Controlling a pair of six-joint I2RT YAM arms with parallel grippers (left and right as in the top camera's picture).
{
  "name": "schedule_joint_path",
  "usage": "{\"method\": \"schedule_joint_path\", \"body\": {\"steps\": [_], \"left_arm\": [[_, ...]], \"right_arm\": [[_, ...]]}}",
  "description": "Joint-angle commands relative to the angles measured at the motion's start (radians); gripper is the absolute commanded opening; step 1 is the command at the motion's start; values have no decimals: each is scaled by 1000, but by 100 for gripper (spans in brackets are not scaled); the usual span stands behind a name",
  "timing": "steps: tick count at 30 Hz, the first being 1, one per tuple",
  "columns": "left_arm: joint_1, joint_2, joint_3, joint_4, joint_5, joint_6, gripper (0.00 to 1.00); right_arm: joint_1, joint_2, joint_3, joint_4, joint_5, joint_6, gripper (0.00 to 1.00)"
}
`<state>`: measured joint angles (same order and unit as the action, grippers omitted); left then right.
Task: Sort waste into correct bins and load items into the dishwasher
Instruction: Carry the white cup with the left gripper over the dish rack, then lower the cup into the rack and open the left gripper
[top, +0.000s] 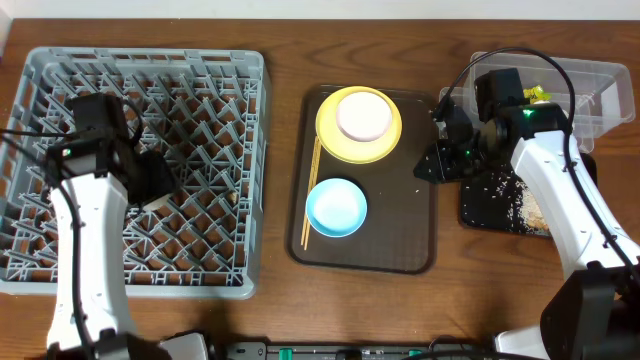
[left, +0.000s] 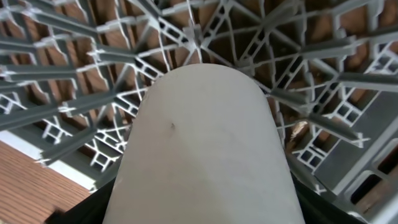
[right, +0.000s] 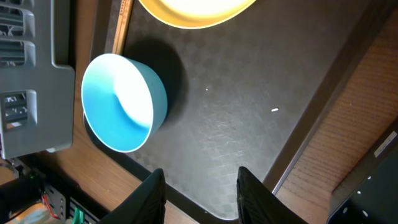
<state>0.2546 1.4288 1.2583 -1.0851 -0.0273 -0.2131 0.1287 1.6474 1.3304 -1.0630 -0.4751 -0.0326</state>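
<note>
The cup (left: 202, 155) is clamped by the left gripper (top: 152, 195) over the rack (top: 200, 70). The right gripper (right: 202, 193) is spread, empty. Plate (top: 330, 135), blue bowl (top: 336, 207) and white bowl (top: 364, 116) are left unracked.

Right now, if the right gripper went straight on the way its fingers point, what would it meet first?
Probably the bare floor of the brown tray, beside the light blue bowl. The right gripper has open fingers framing only tray surface, nothing between them; depth is hard to judge.

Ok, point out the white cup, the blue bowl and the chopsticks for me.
white cup (left: 205, 143), left wrist view, on its rounded side wall.
blue bowl (top: 336, 207), overhead view, centre of its inside.
chopsticks (top: 311, 190), overhead view, mid-length of the pair.
</note>
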Motion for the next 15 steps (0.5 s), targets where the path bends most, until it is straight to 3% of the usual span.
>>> {"method": "schedule_joint_path", "body": {"steps": [1, 15], "left_arm": [[5, 51, -13, -8, 19, -13, 6], [5, 204, -13, -17, 19, -13, 6]], "right_arm": [[10, -5, 9, -3, 0, -18, 35], [10, -5, 9, -5, 0, -18, 34]]}}
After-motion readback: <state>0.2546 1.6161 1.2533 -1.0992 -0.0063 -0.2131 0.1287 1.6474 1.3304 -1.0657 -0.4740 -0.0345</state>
